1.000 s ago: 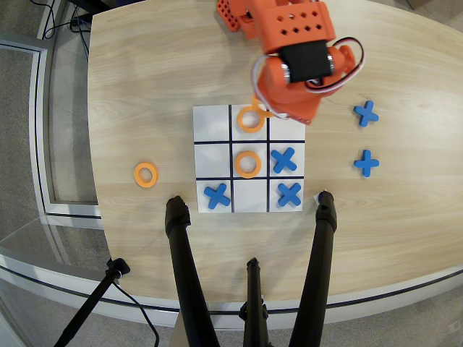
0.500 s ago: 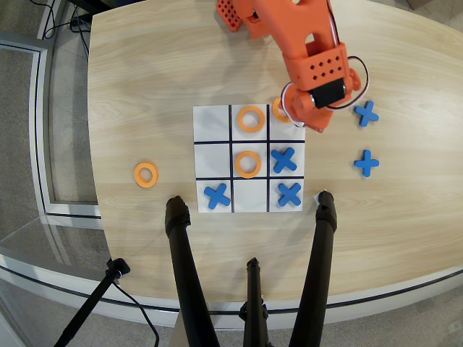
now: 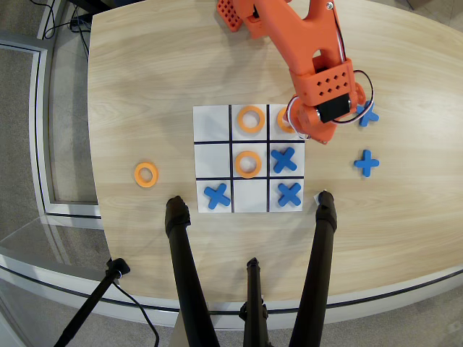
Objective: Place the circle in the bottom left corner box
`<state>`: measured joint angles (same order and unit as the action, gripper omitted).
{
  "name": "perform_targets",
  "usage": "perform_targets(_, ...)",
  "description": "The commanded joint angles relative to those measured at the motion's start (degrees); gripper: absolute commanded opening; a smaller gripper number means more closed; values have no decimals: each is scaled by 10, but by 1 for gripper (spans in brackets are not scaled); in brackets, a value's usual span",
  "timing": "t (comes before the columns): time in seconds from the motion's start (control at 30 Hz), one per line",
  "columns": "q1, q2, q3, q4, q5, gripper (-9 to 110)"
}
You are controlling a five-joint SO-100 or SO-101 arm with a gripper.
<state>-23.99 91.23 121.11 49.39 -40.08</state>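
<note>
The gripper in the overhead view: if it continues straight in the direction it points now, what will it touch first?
Probably the orange ring in the board's top right cell: the gripper points down there, partly hiding it. Height above the board is unclear.

In the overhead view, the orange arm [image 3: 304,43] covers most of an orange ring [image 3: 283,120] in the board's [image 3: 212,123] corner cell at 1 o'clock, leaving only a sliver of its left side showing, and the gripper's fingers are hidden beneath the arm's body, so how they stand cannot be told. The arm also overlaps the left part of the blue cross [image 3: 369,114] off the board at 2 o'clock. The arm's base is cut off by the top edge, and three black tripod legs [image 3: 184,275] at 6 o'clock run out of the bottom edge.
</note>
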Motion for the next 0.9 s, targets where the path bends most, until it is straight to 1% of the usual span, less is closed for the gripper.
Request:
perform_targets(0.0,15,-3,-6,0,-8,0)
perform_targets(0.57,24,1,2,-3,-22,1)
perform_targets(0.7,24,10,3,7,-25,13)
perform_targets(0.77,25,21,-3,30,-25,13)
perform_targets(0.83,25,33,-19,63,-30,21)
perform_targets(0.87,26,40,-33,81,-30,22)
